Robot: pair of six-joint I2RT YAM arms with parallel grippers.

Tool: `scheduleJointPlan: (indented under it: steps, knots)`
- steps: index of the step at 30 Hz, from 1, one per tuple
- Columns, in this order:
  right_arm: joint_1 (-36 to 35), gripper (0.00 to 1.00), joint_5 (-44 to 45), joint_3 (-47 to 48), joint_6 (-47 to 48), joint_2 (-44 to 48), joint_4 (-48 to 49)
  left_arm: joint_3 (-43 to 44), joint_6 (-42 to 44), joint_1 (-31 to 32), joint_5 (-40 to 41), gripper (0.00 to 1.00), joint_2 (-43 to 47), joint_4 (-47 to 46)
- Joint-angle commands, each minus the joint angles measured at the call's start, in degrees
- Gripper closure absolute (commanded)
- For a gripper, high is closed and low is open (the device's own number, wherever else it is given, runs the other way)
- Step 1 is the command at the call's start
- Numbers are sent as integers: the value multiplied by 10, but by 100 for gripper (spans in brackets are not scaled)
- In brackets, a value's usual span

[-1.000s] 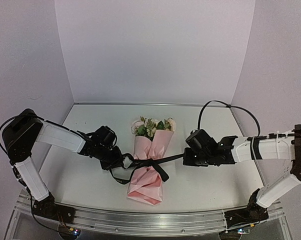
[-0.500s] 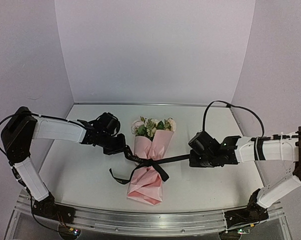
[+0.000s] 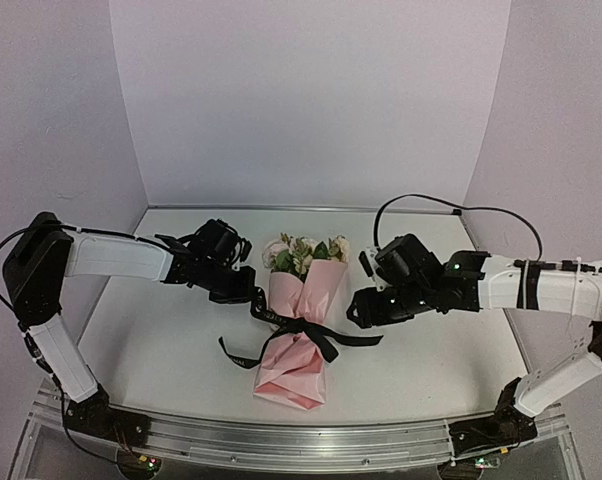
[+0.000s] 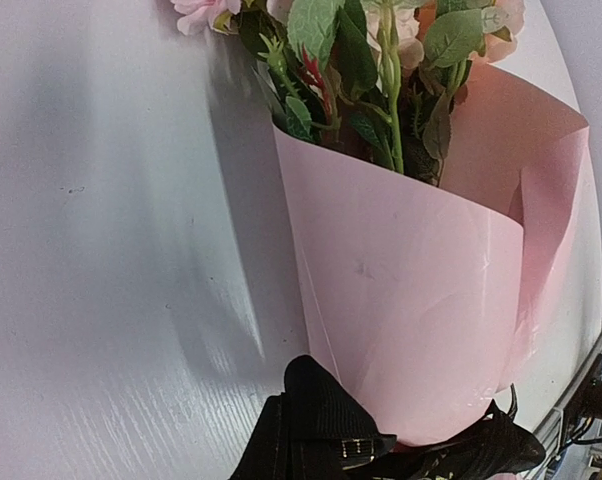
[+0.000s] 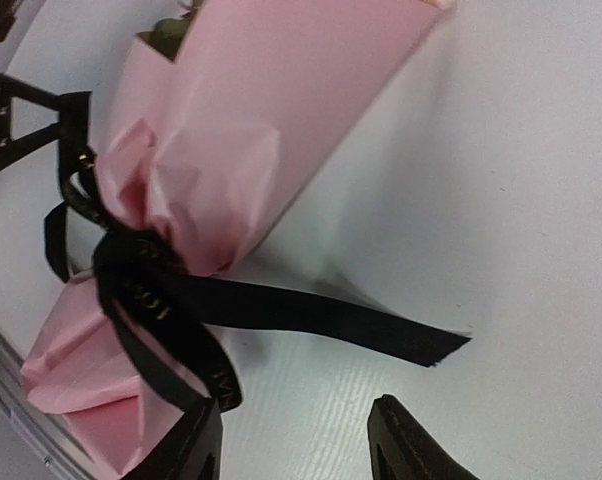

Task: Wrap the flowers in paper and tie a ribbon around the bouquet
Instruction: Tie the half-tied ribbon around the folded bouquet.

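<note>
The bouquet (image 3: 299,320) lies mid-table: flowers (image 3: 306,250) with green leaves in a cone of pink paper (image 3: 293,375). A black ribbon (image 3: 311,330) is knotted round its waist. My left gripper (image 3: 249,294) is shut on the ribbon's left strand beside the cone; in the left wrist view the ribbon (image 4: 326,410) fills the jaws below the paper (image 4: 411,300) and the flowers (image 4: 381,40). My right gripper (image 3: 359,308) stands open just right of the cone. In its wrist view the ribbon's loose end (image 5: 381,330) lies on the table above the open right gripper (image 5: 296,450), touching neither finger.
A short ribbon tail (image 3: 236,355) trails on the table left of the cone's foot. An aluminium rail (image 3: 301,435) runs along the near edge. Lilac walls close the back and both sides. The right arm's black cable (image 3: 431,203) loops above the table.
My right gripper has opened and let go of the ribbon's right end, which was stretched taut and now lies slack on the table. That arm moved left toward the cone. The left gripper kept its hold.
</note>
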State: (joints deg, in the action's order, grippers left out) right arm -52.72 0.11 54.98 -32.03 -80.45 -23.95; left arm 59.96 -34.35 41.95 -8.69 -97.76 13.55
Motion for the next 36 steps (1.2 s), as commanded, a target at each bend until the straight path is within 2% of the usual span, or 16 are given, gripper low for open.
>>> scheduleJointPlan:
  steps: [1, 6, 12, 16, 21, 28, 32, 36]
  knots:
    - [-17, 48, -137, 71, 63, -59, 21, 22, 17, 0, -18, 100, -4, -7]
    - [-27, 50, -182, 134, 79, -133, 28, 22, 18, 0, -23, 100, -4, -6]
    - [-30, 55, -187, 168, 86, -178, 28, 22, 17, 0, -23, 100, 0, -5]
    - [-29, 59, -181, 173, 86, -192, 27, 22, 19, 0, -23, 100, 4, -5]
    - [-30, 69, -179, 176, 83, -200, 26, 20, 19, -1, -26, 100, 5, -5]
    - [-30, 75, -177, 174, 80, -209, 25, 15, 18, -1, -31, 100, 7, -10]
    - [-30, 83, -169, 174, 78, -209, 23, 11, 17, -2, -32, 100, 9, -11]
    - [-30, 97, -148, 174, 75, -203, 18, 3, 17, -8, -32, 100, 15, -11]
